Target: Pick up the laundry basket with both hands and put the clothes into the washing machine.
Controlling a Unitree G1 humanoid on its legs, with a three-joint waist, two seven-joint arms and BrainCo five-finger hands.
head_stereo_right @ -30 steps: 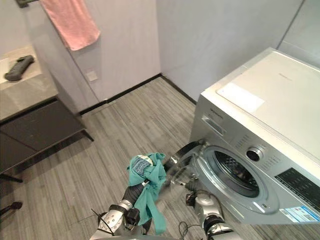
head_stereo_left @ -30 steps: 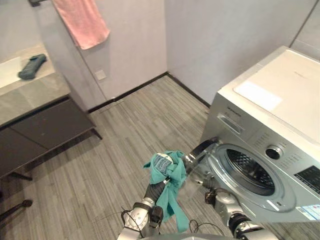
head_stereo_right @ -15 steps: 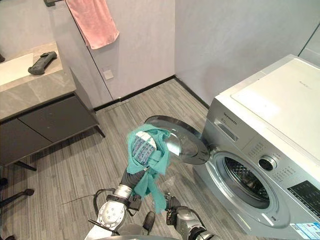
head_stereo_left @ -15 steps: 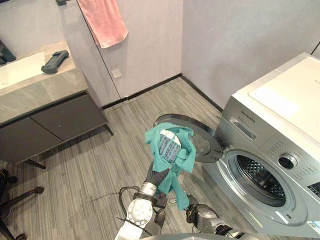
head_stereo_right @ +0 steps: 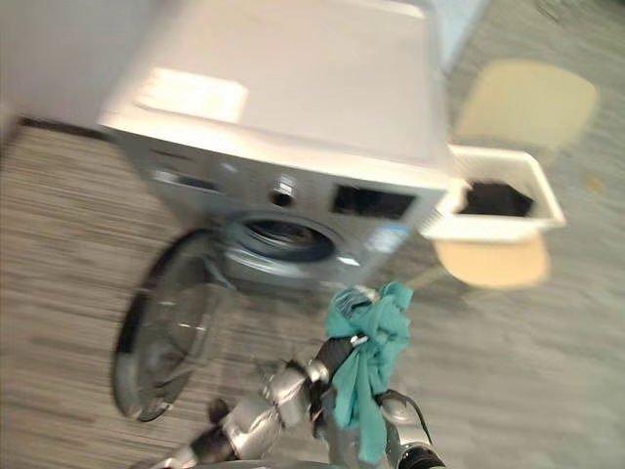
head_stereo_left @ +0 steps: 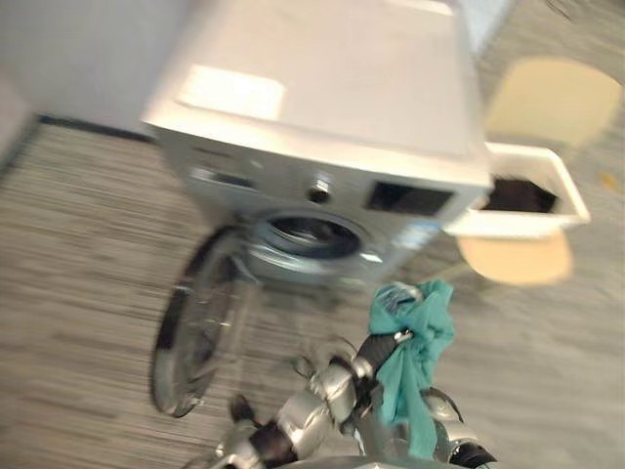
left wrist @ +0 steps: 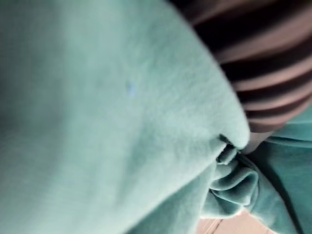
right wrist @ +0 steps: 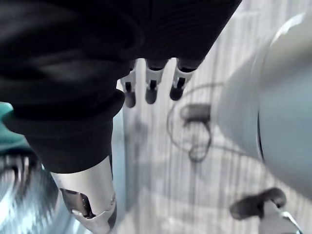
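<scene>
Item: teal garment (head_stereo_left: 418,344), draped over my raised left robot hand (head_stereo_left: 379,344) before the washing machine (head_stereo_left: 322,117), door (head_stereo_left: 195,322) swung open; fingers buried in cloth, grip I cannot tell. Right robot hand (right wrist: 117,63): fingers slack, spread, empty. White laundry basket (head_stereo_left: 510,224) just right of the machine.

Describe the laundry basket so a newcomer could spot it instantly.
Find the silver washing machine, its round door swung open. Just right of it sits the laundry basket, against pale tan furniture. It is the only white, open-topped rectangular tub, with something dark inside.
</scene>
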